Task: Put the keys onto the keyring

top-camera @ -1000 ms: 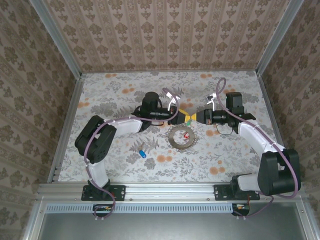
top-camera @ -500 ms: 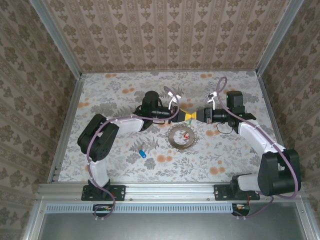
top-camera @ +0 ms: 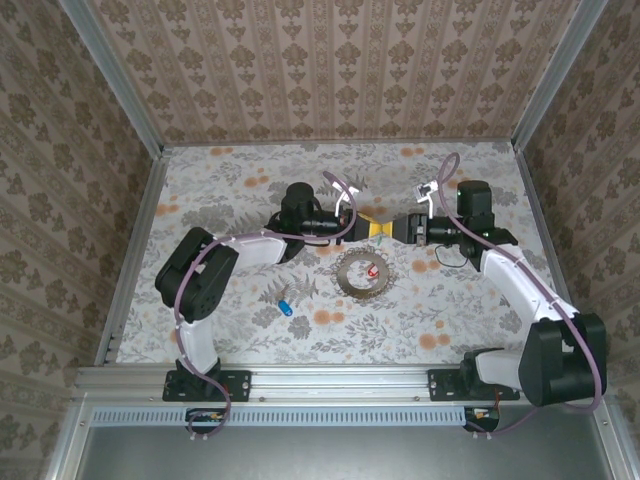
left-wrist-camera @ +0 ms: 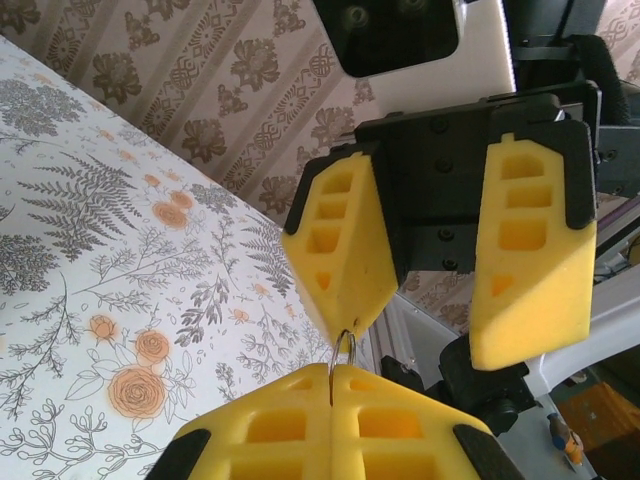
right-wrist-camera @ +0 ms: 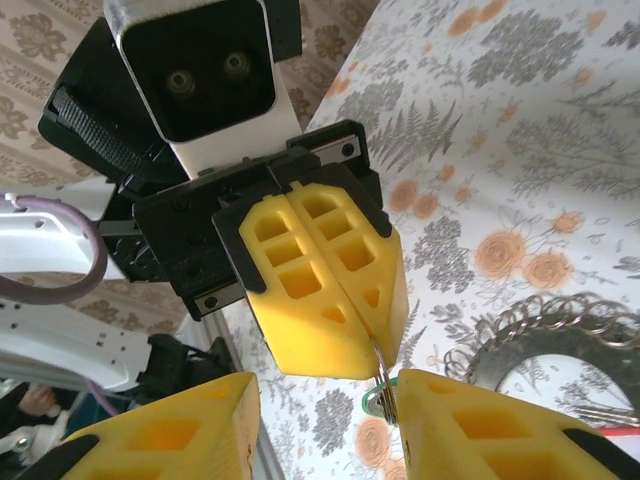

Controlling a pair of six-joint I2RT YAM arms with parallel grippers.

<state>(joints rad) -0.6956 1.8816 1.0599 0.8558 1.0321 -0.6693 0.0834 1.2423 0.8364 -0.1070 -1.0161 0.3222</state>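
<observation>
In the top view, the two arms are meeting nose to nose just above the middle of the frame, over the flowered counter (top-camera: 230, 190). The left gripper (top-camera: 370, 228) is reaching in from the left and the right gripper (top-camera: 385, 230) from the right, their yellow tips almost touching.

In the left wrist view, the left gripper (left-wrist-camera: 335, 375) is sitting at the bottom edge with its jaws pressed together, pinching a small wire loop (left-wrist-camera: 343, 345) that is sticking up between them. Above it, the right gripper (left-wrist-camera: 430, 335) is facing the camera with its jaws standing well apart. The tip of its left-hand pad appears to be touching the top of the loop.

In the right wrist view, the left gripper (right-wrist-camera: 340, 355) is showing its closed pads in the centre, and the loop (right-wrist-camera: 384, 385) is hanging at their lower right corner. What looks like a green key (right-wrist-camera: 370, 402) is peeking out just behind it. The right gripper (right-wrist-camera: 325, 410) is spreading its pads along the bottom edge.

The keyring (top-camera: 345, 272) is lying flat on the counter just below the grippers, with a red key (top-camera: 372, 270) inside it. A blue key (top-camera: 285, 306) is lying apart, lower left of the ring.
</observation>
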